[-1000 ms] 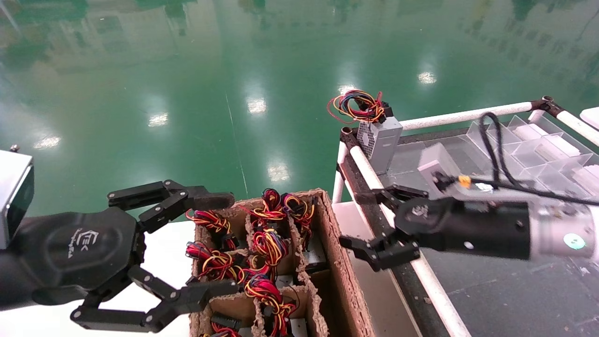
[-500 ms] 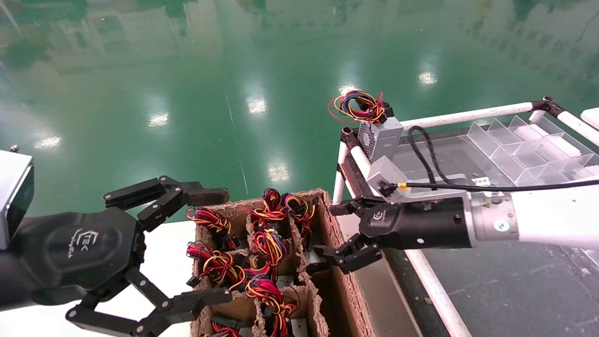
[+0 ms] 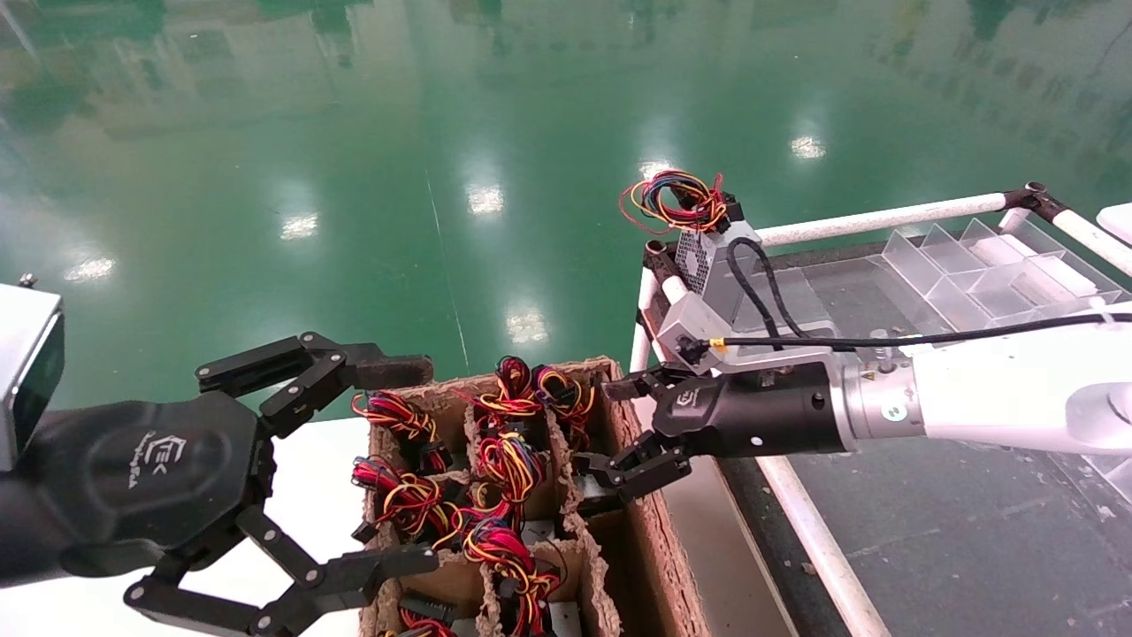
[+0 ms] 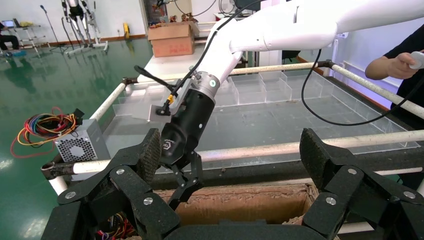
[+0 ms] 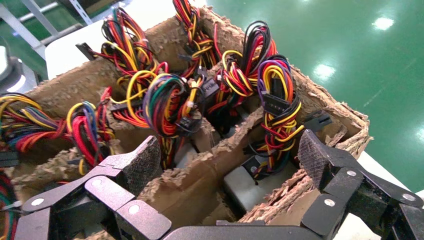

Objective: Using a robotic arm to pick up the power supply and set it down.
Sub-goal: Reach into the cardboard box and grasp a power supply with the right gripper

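The robotic arm point(image 3: 990, 398) reaches in from the 3 o'clock side of the head view, and its right gripper point(image 3: 632, 425) hangs with its claw spread wide over the right edge of the cardboard box point(image 3: 650, 522). One finger is just above the box wall and the other dips into the right-hand slot of the box. It is not pinching anything. The power supply point(image 5: 250, 185) sits down in that slot, right under the claw, with its bunch of red, yellow and black wires point(image 5: 277, 107) sticking up at the 12 o'clock end. Only a bit of its grey top shows. More units with wire bundles point(image 3: 495, 482) fill the other slots toward 9 o'clock. Another grey unit point(image 3: 721, 261) with a loose coil of wires stands at the corner of the railed table point(image 3: 884, 217), up toward 12 o'clock from the right gripper. The left gripper point(image 3: 389, 469) waits at the 9 o'clock side of the box, claw spread wide and holding nothing.
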